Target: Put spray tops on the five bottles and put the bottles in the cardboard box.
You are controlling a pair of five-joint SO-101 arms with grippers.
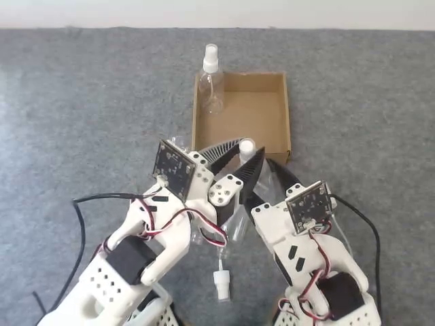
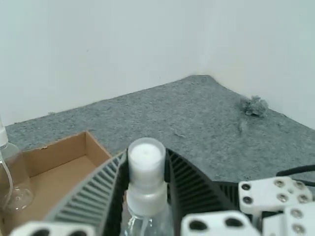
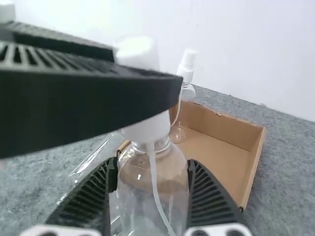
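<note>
— Just outside the near wall of the cardboard box (image 1: 287, 115), clamped upright from two sides: the held bottle (image 3: 152, 189), squeezed round the belly by the right gripper (image 3: 151, 169) and pinched at its spray top (image 2: 145, 194) by the left gripper (image 2: 146, 160).

— Screwed fully home, or only resting on the neck?

— Cannot tell; hidden inside the grip. Looks straight, with the dip tube hanging down inside.

— Risks, then?

— Cross-threading, probably, if twisted while tilted. Slipping too: smooth clear plastic, likely to spin within the right-hand grip instead of tightening. Denting the thin wall if squeezed harder to stop that.

— And around it?

— Crowded. Close to the box wall, so apt to knock it or shove it along the grey carpet (image 1: 81, 102) on the way in. Standing in the far corner of the box: one capped bottle (image 1: 212, 85), easy to topple if crowded. Down between the arms: a loose spray top (image 1: 221, 282), and a lying bottle (image 3: 91, 160) just beside the held one, both easy to sweep aside.

— Advice?

— Keep upright, twist gently, lift well over the wall before lowering.
</note>
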